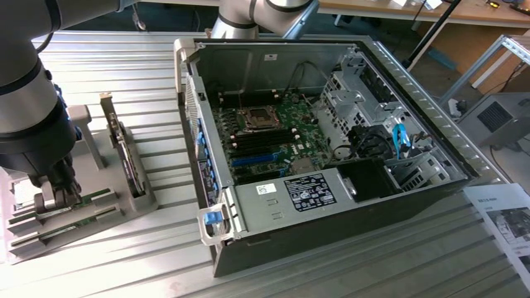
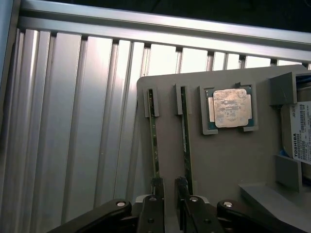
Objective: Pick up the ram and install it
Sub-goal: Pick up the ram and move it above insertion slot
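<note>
1. Arm [image 1: 21,74]: a fat silver-grey tube with a black joint below it, at nine o'clock in the exterior view.
2. Link [image 1: 248,13]: silver again, dark-capped, at twelve o'clock.
3. Gripper [image 2: 168,184]: black, with angular linkage bars and round silver pins.
4. Fingers [image 2: 156,190]: two, slim and black, with squared tips.

The exterior view looks down steeply from high and well back, taking in the ribbed bench [image 1: 124,267], the open computer case [image 1: 273,68] and the hand [image 1: 61,197] well apart from it. The wrist view looks closely past the hand onto the grey holder [image 2: 218,160] just beneath. Both share that holder and, probably, the adjoining bench strip.
</note>
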{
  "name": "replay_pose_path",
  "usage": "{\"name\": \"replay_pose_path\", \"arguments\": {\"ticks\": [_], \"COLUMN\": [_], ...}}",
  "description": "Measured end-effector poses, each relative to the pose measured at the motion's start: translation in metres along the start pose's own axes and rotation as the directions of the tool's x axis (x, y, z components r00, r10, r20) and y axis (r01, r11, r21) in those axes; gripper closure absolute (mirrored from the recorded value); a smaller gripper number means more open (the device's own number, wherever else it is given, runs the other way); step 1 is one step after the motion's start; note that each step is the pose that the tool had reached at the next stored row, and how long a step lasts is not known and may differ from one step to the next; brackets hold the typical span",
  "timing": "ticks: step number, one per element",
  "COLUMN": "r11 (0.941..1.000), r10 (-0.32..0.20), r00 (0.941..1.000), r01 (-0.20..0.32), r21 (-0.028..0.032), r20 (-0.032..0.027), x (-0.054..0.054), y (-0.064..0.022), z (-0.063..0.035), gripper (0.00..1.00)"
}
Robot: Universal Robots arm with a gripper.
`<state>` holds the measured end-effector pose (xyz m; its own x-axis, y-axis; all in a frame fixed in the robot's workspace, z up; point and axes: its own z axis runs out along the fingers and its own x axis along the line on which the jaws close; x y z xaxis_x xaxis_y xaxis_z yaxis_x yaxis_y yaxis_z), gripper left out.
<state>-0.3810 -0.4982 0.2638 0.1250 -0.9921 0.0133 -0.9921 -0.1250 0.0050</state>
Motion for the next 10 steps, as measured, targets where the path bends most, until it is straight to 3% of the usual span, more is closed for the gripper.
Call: {"name": "replay_pose_path", "arguments": {"ticks": [10], "r11": [1.0], "r10": [0.0], "r00": [1.0], "r01": [0.0], "r21": [0.0], "r20": [0.0], "x": [-0.0001], "y": [0.0], "z": [0.0035], "gripper": [0.76]}}
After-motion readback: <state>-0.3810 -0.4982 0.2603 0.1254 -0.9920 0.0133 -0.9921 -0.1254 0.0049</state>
